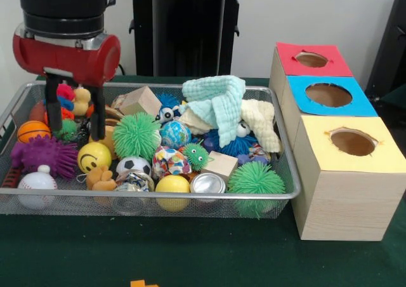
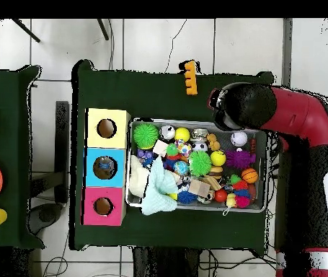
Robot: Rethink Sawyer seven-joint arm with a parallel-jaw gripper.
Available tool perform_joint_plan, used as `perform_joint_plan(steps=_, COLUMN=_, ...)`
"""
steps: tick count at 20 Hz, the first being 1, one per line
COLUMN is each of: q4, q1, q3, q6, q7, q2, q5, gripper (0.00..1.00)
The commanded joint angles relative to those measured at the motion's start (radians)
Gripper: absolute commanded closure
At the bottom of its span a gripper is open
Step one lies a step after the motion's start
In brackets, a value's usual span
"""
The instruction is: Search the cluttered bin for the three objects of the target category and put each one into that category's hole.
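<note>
Toys fill the silver wire mesh bin [image 1: 287, 173] on the dark green table [image 1: 190, 255], piled so thick that many are half hidden. A pale green folded cloth [image 1: 219, 100] lies over the heap and covers what is under it, with a cream cloth [image 1: 261, 123] beside it. Easy to see are a yellow smiley ball [image 1: 94, 156], a spiky green rubber ball [image 1: 135, 135], a fuzzy purple ball [image 1: 44, 155], a white baseball [image 1: 37, 186] and a shiny metal can [image 1: 208, 183]. Beside the bin stands a wooden box with three holes: red top [image 1: 312, 60], blue top [image 1: 328, 94] and yellow top [image 1: 353, 141]. The red and black gripper [image 1: 75, 119] hangs over the bin's end farthest from the box. Its two black fingers [image 1: 98, 112] point down, spread apart, holding nothing. The gripper shows at the arm's end from above.
</note>
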Motion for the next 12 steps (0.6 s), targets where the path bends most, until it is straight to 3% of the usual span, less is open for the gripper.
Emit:
perform_joint_plan(steps=1, q4=0.176, q1=-0.029, q3=0.072, q6=-0.029, q7=-0.261, q2=0.036, q5=-0.083, gripper=0.00)
perform_joint_plan(steps=12, q4=0.207, q1=-0.088, q3=0.112, q6=-0.065, q7=-0.292, q2=0.043, q5=-0.129, gripper=0.00)
